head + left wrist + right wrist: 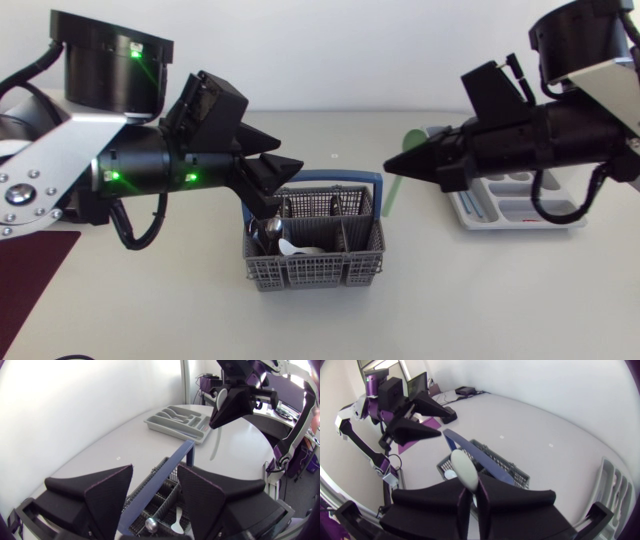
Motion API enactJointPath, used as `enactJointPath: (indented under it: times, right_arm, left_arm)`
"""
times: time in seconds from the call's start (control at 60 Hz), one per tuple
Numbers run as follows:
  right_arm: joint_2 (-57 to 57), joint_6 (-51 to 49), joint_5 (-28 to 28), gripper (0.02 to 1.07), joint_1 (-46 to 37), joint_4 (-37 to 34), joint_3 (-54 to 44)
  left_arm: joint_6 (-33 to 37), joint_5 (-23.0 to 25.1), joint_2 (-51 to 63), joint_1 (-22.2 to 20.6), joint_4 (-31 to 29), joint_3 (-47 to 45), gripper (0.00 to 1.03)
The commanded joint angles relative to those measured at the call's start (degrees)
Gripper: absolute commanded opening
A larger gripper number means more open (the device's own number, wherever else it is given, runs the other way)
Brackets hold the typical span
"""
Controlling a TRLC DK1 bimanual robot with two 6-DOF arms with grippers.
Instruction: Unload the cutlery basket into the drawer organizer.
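Two grippers, two very different stories. The right gripper (472,497) is pinched almost fully closed on a green spoon (464,469). Both fingers press its neck from either side, the bowl stands up past the fingertips, and from overhead the handle hangs down below them. That spoon is up in the air and touches nothing but the fingers.

The organizer (520,212) lies under and behind the right gripper's arm, with some cutlery lying in its slots. Ahead of its fingertips sits the basket (315,262), near but apart.

Over to the left gripper (155,492): it's spread wide with nothing in its grasp, hovering right above the basket's near end. The basket's blue handle (181,457) runs out ahead through the gap between the two fingers, and neither finger appears to touch it.

Straight down between those open fingers, the compartments hold a white spoon (177,522), bowl up. Just beside it is a metal piece (150,522) with a rounded end, and which utensil that is I cannot tell.

The two grippers face each other across the basket, well apart.
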Motion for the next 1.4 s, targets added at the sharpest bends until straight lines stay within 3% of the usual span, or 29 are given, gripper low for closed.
enactJointPath:
  times: [0.0, 0.267, 0.433, 0.65, 0.933, 1.383]
  right_arm:
    - [-0.19, -9.72, -1.55, 0.12, -5.09, -4.85, 1.86]
    - [5.7, -33.72, -1.55, 0.12, -20.47, -17.16, 7.57]
    - [13.88, -49.71, 1.52, 0.12, -28.46, -23.75, 13.37]
    - [23.02, -63.16, 8.38, 0.1, -35.5, -28.15, 20.67]
    - [33.92, -74.68, 17.61, 0.09, -41.21, -28.32, 26.73]
    - [49.12, -81.35, 32.02, 0.09, -41.74, -23.75, 36.84]
  left_arm:
    - [1.38, 0.12, -1.52, 0.77, -0.65, -2.36, 0.66]
    - [3.14, 0.21, -2.66, 1.82, -2.23, -3.33, 0.69]
    - [4.55, 0.12, -4.33, 1.74, -3.47, -4.65, 0.7]
    - [5.6, 0.12, -6.27, 2.26, -4.61, -6.4, 0.7]
    - [5.78, 0.12, -6.44, 1.91, -4.87, -7.02, 0.7]
    - [5.6, 0.03, -6.53, 1.3, -5.22, -7.81, 0.7]
